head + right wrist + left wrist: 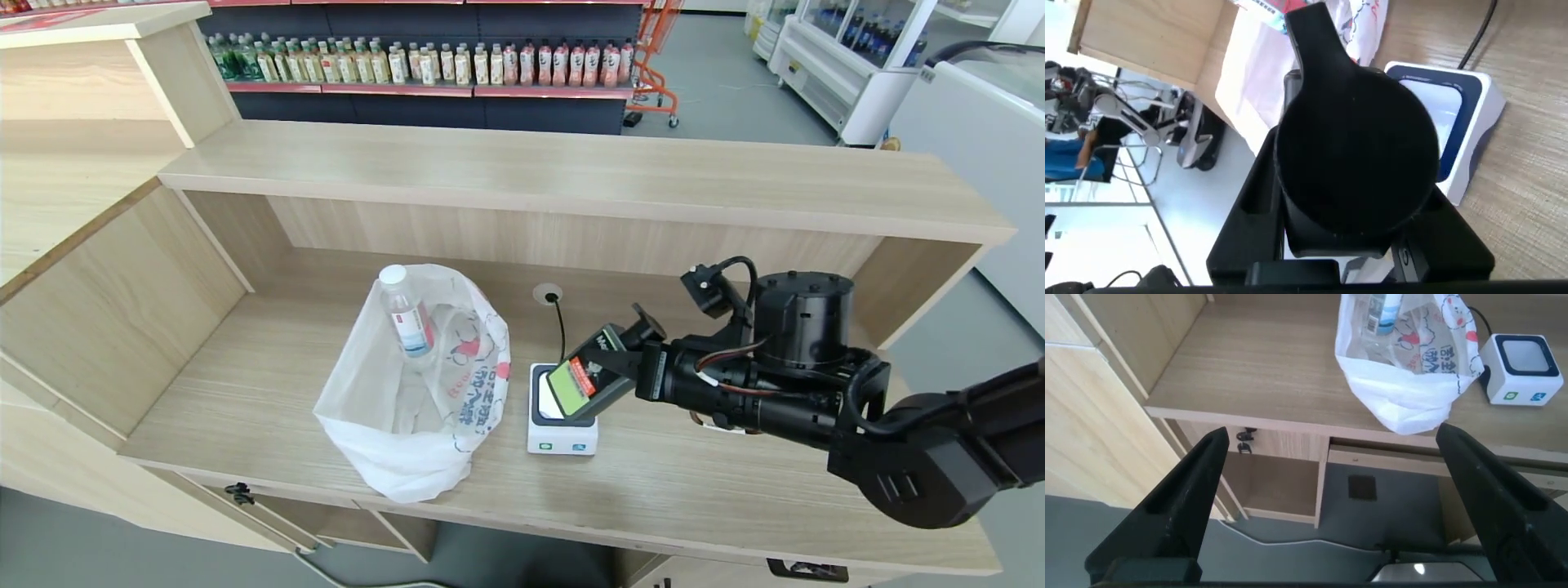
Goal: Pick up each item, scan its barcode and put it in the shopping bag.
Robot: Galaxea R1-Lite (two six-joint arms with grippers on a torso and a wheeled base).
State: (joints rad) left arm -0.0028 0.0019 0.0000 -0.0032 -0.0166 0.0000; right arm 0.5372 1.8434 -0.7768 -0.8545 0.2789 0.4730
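**Right pincer holds canister over scanner; left pincer released**

The right pincer (pixel 627 359) is clenched on a dark canister (pixel 581 382) with a green and red label. It holds the canister tilted, directly above the white scanner (pixel 562 429) on the desk (pixel 694 482).

Past the scanner from this pincer, the shopping bag (pixel 424 425) stands open on the desk, close beside the scanner. A clear water bottle (pixel 406 312) with a white cap leans inside it.

The left pincer (pixel 1339 506) is released, its fingers (pixel 1184 514) spread wide. It hangs in front of and above the desk edge, with the bag and scanner ahead of it.
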